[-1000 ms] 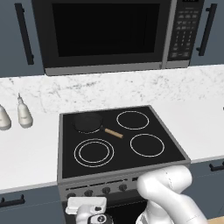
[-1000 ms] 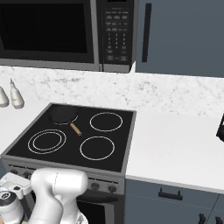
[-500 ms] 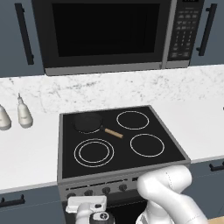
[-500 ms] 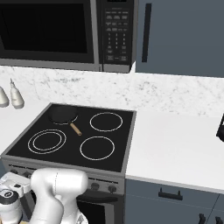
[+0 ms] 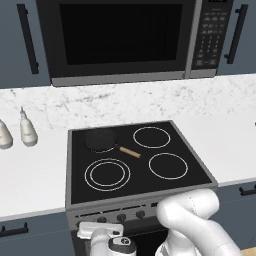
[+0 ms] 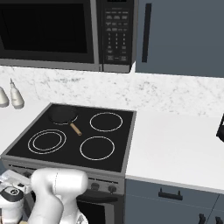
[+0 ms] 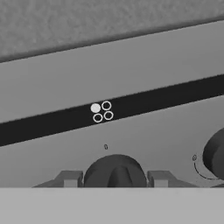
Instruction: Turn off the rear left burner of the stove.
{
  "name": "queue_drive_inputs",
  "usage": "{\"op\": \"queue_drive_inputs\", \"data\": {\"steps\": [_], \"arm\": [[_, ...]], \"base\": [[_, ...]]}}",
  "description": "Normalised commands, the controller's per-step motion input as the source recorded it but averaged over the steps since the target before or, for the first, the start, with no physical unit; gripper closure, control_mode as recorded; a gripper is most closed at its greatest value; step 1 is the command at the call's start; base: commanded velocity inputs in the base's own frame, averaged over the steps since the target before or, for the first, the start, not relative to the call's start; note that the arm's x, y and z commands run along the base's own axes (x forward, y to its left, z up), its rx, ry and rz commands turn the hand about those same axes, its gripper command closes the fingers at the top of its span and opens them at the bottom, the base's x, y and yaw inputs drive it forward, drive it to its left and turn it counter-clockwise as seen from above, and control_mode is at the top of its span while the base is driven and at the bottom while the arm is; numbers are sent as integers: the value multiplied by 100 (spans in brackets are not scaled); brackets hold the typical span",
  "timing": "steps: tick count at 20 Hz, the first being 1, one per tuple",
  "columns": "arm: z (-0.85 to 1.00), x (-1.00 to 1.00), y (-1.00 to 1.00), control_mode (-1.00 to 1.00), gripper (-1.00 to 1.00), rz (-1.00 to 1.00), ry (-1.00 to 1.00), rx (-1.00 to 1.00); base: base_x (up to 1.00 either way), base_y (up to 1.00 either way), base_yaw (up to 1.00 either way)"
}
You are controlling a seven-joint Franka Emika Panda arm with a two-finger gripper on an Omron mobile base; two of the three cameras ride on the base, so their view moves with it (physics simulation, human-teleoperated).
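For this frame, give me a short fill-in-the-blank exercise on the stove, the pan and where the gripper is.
1. The small dark skillet sits on the rear ____ burner of the stove.
2. The skillet's handle is ____ in colour.
3. In the hand view, the gripper has a dark ____ between its fingertips.
4. In the four-circle symbol above that knob, ____ circle is filled white.

Missing words: left; tan; knob; one

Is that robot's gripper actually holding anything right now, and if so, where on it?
The gripper has its fingertips on either side of a dark stove knob; whether they actually clamp it cannot be told.
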Motion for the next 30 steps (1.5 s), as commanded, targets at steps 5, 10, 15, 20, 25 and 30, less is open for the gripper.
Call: {"op": "queue_drive_inputs", "data": {"steps": [5,10,15,20,25,30], "arm": [[-39,-1,-45,-100,100,0,-3,73],[-42,-1,-35,-100,100,0,0,74],[-33,0,-18,-100,100,-1,0,73],[-44,0,-1,-100,100,-3,0,71],[-32,0,0,-100,100,-6,0,66],[-21,0,0,-100,100,-9,5,67]], "base": [[0,0,0],[0,0,0],[0,0,0],[0,0,0],[0,0,0],[0,0,0]]}}
